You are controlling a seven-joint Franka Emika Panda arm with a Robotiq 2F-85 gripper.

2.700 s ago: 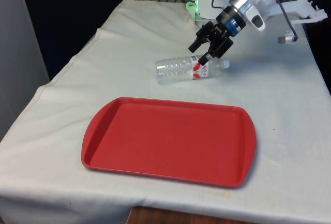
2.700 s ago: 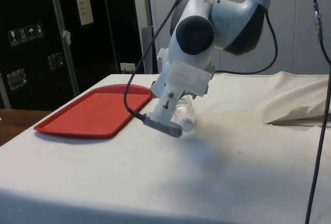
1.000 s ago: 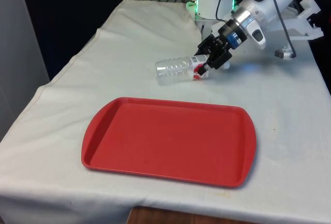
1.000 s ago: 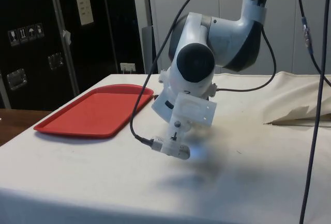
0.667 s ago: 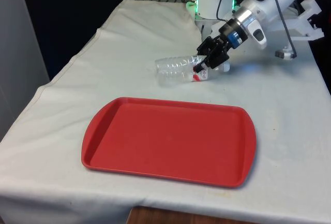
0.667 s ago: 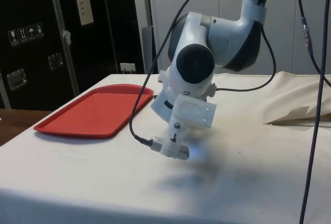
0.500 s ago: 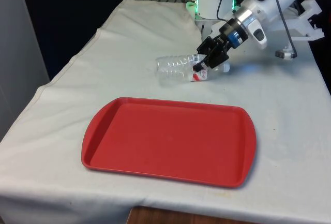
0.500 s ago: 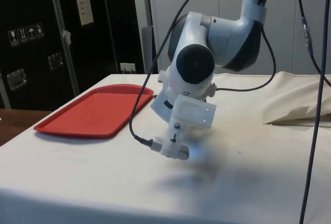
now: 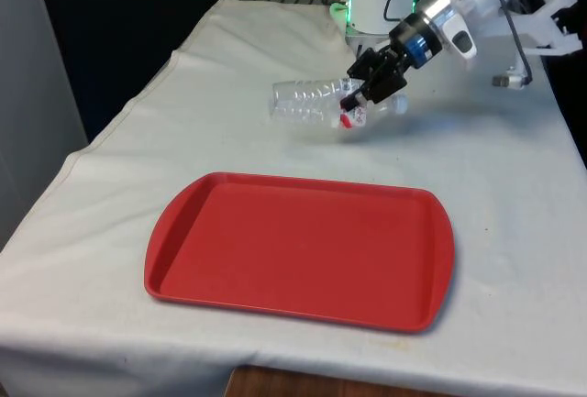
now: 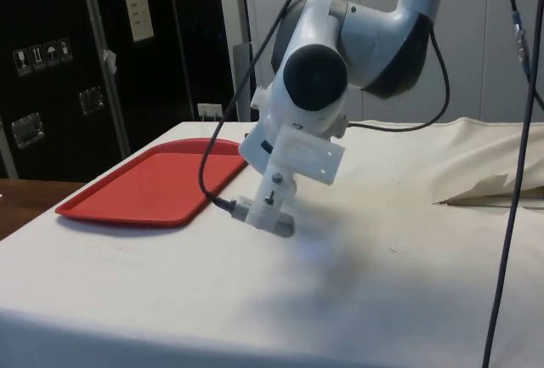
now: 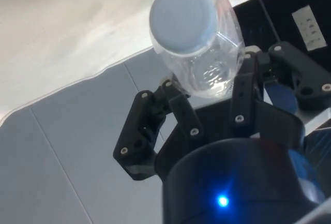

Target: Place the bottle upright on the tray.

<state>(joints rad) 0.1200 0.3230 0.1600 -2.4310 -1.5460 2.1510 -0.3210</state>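
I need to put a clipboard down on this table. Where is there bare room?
Bare cloth lies at the front view's left of the red tray, and at its right towards the table edge. Behind the tray it is crowded: the gripper holds the bottle on its side above the cloth.

The tool (image 9: 364, 87) has lifted the bottle (image 9: 316, 104) off the cloth.

The arm (image 10: 357, 32) is glossy white with rounded joint housings, one capped by a dark grey disc, and thin black cables loop loosely alongside it. Its jaws are matte black, built of 2 linked finger assemblies studded with small silver screws, below a blue wrist collar.
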